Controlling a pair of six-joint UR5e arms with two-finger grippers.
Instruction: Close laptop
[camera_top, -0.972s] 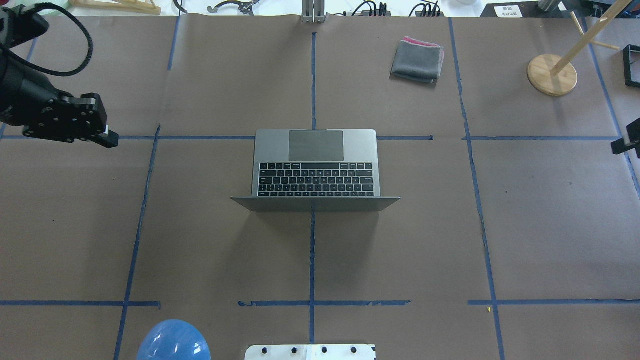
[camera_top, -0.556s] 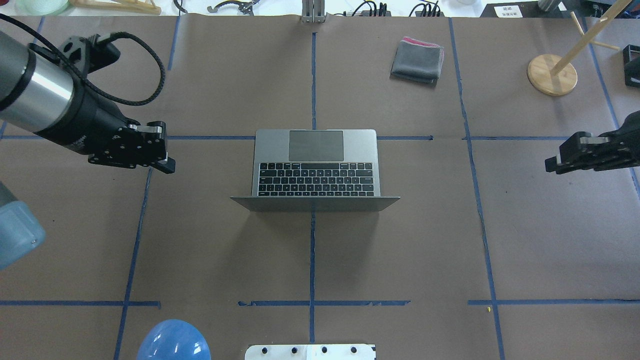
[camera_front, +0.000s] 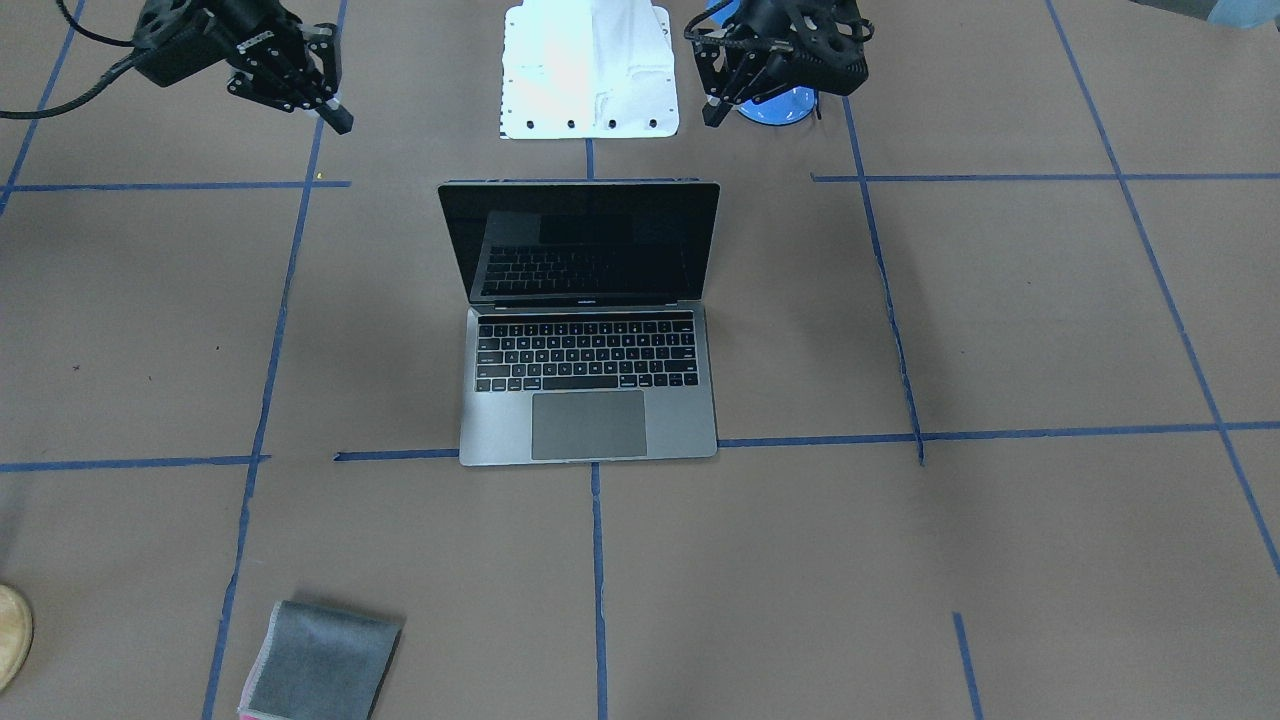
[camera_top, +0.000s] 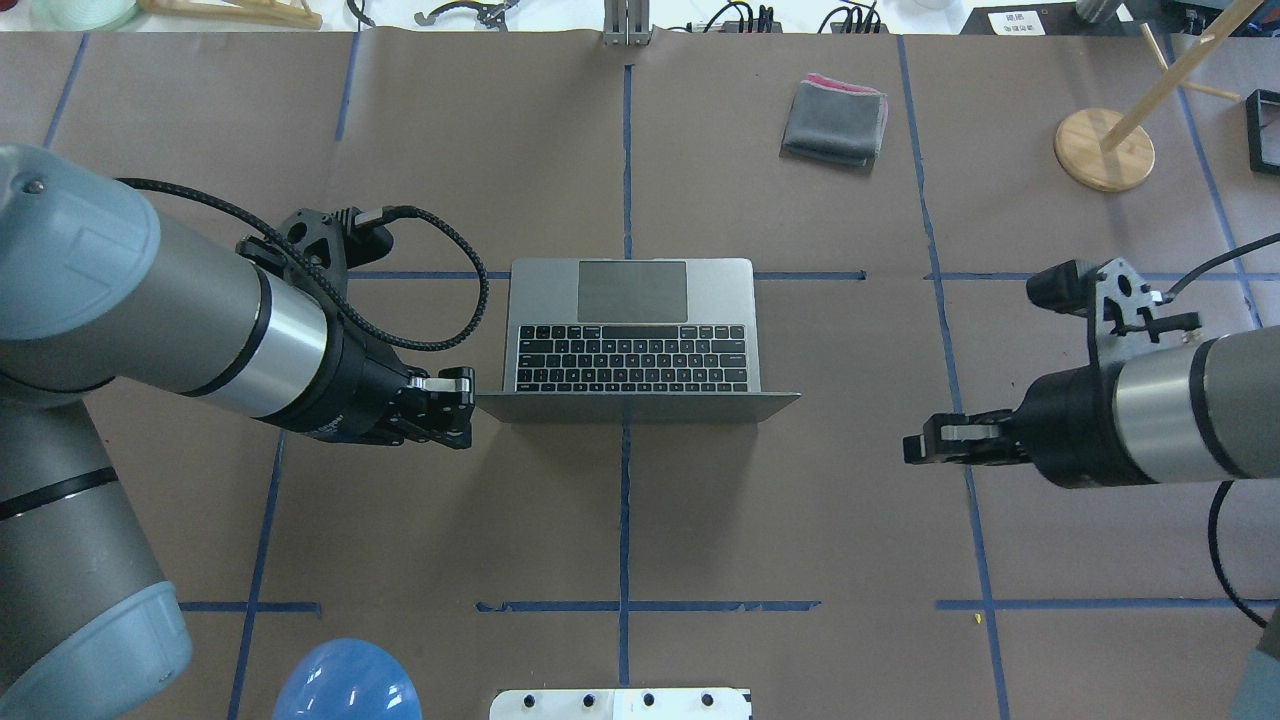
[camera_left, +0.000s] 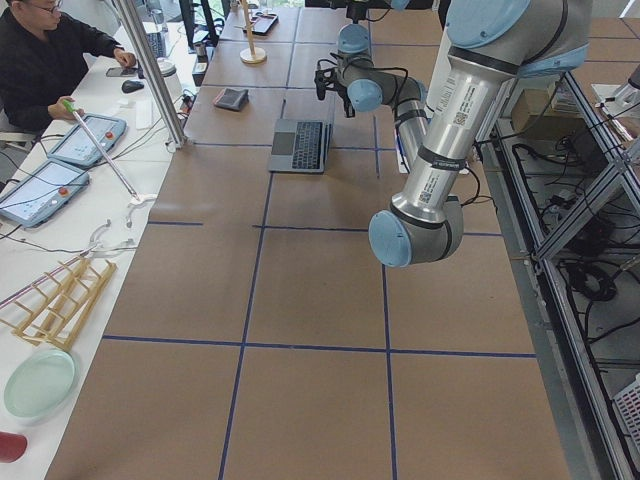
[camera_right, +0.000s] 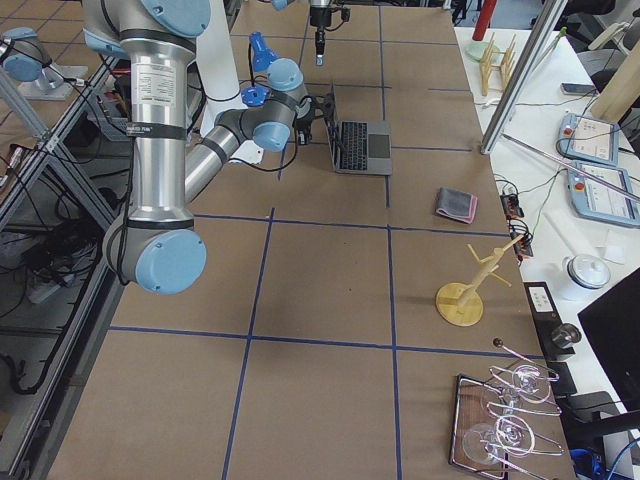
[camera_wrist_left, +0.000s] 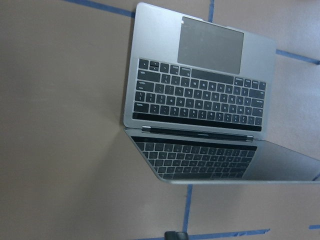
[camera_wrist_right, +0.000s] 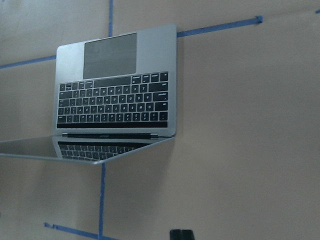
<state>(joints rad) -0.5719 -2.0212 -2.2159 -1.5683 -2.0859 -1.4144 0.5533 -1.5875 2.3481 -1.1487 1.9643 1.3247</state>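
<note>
The space-grey laptop (camera_top: 630, 320) lies open in the middle of the table, lid upright on the robot's side and black screen (camera_front: 585, 240) facing away from the robot. My left gripper (camera_top: 458, 410) hovers just off the lid's left end, fingers together and empty; it also shows in the front-facing view (camera_front: 712, 115). My right gripper (camera_top: 912, 446) hangs to the right of the lid with a clear gap, shut and empty, and also shows in the front-facing view (camera_front: 342, 124). Both wrist views look down on the keyboard (camera_wrist_left: 200, 100) (camera_wrist_right: 117, 100).
A folded grey cloth (camera_top: 835, 122) lies at the far right of the laptop. A wooden stand (camera_top: 1103, 148) is at the far right corner. A blue round object (camera_top: 347, 682) and the white base plate (camera_top: 620, 704) are at the near edge.
Both arms have swung in towards the laptop. The left gripper went from the far left to the lid's left end. The right gripper came in from the right edge. The laptop has not moved.
</note>
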